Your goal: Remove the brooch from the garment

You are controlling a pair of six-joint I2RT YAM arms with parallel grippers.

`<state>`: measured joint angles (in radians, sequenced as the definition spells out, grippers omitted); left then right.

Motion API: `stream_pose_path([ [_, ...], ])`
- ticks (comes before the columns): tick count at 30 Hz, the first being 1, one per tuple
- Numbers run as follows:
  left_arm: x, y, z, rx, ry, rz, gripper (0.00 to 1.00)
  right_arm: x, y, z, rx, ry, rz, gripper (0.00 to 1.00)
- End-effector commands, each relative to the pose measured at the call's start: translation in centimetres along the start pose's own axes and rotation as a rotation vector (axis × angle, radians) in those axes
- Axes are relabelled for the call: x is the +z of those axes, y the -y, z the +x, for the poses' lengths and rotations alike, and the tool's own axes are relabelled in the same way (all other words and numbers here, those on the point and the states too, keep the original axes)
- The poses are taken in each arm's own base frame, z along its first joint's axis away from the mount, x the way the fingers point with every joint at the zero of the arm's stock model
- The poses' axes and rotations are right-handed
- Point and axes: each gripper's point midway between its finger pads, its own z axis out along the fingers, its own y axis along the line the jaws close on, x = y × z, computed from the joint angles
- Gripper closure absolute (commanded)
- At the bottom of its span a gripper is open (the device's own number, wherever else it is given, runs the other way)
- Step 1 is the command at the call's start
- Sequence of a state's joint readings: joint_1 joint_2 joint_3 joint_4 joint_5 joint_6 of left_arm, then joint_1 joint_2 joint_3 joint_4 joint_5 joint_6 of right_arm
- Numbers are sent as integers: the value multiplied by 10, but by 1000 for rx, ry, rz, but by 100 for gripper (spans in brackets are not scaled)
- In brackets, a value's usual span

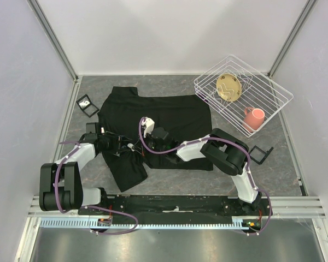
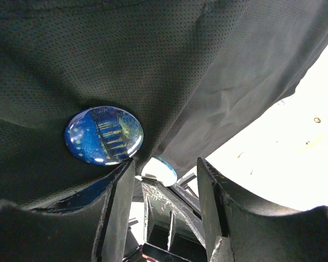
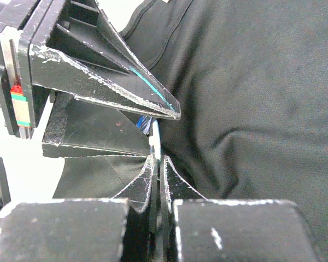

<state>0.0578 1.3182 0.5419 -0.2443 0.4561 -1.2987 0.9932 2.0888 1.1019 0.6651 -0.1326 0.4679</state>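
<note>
From above, the garment lies spread black across the grey table, and both arms meet over its lower left part. No pin can be made out there, though this view alone takes in the wire rack and the pink mug far right. The left wrist view shows what the overhead misses: the brooch, a round glossy blue button, sits on the fabric just above one finger of the left gripper, whose jaws stand apart and hold nothing. Between them shows a pale disc. The right wrist view has it edge-on – the right gripper is pinched tight on it.
</note>
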Motion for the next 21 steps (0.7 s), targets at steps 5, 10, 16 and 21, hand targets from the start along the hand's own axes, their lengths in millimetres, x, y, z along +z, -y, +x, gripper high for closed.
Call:
stream_pose_path([
  [5,-8,24,6,-25,-41,76,44,0,-16,-23,-14,65,-38,100],
  [10,-13,24,14,-41,-78,78,41,1,-14,-21,-12,59,-33,100],
  [16,-19,22,16,-49,-63,78,40,4,-12,-20,-12,51,-20,100],
  [21,-16,19,14,-59,-54,57,40,5,-15,-19,-22,46,-31,100],
])
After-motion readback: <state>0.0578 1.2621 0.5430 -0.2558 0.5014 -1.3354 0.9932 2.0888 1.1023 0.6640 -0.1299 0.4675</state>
